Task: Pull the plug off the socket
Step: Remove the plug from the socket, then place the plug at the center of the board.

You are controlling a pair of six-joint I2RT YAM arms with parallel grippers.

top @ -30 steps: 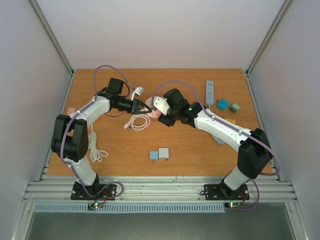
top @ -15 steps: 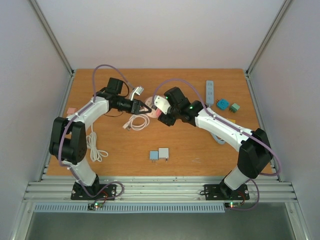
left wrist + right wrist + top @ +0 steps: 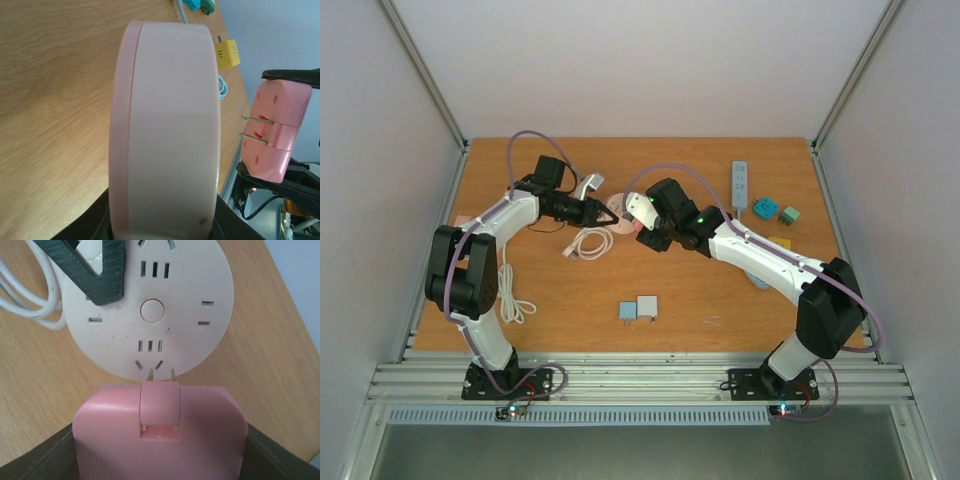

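Both arms are in about the same place in the overhead view as a second ago, and the coiled white cable (image 3: 588, 241) has hardly moved on the desk (image 3: 720, 300); the left tool (image 3: 603, 211) is clamped narrow on the rim of the round pale pink socket (image 3: 170, 130), with one dark finger (image 3: 95, 275) lying across the socket's slotted face at about 11 o'clock in the right wrist view; the right tool (image 3: 642, 216) grips the pink plug (image 3: 160, 430) by its sides, jaws spread to the plug's width; the plug is out of the socket, and its two metal prongs (image 3: 257, 119) are bare and point at the socket's face with open air between them; from overhead the plug sits at 3 o'clock of the socket, just beside it, both at roughly 11 o'clock of the desk's middle; the white cable lies at 7 o'clock of the socket.
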